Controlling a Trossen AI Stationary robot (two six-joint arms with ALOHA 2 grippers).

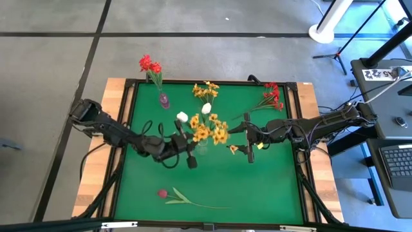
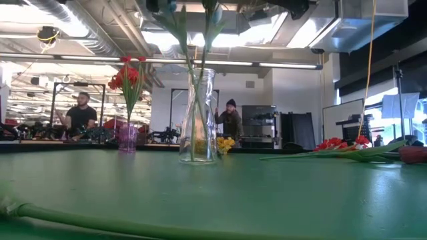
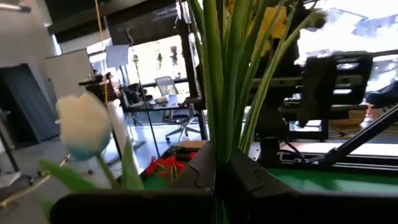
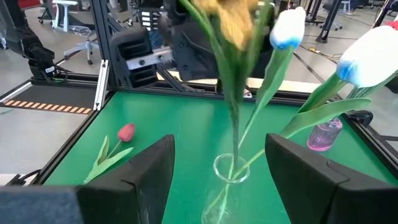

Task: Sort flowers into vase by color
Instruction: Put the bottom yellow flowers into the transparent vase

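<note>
Clamped in the left gripper (image 3: 217,174), the yellow flowers' (image 1: 207,131) green stems stand over the clear vase (image 2: 198,117) mid-tabletop (image 1: 257,180), beside two white buds (image 1: 182,116). Opposite, the right gripper (image 4: 217,168) hangs partly open above the vase mouth.

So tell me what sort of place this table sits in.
Probably a robotics lab or workshop: exposed ceiling ducts, workbenches with people behind, and a laptop on a cart beside the green table.
</note>
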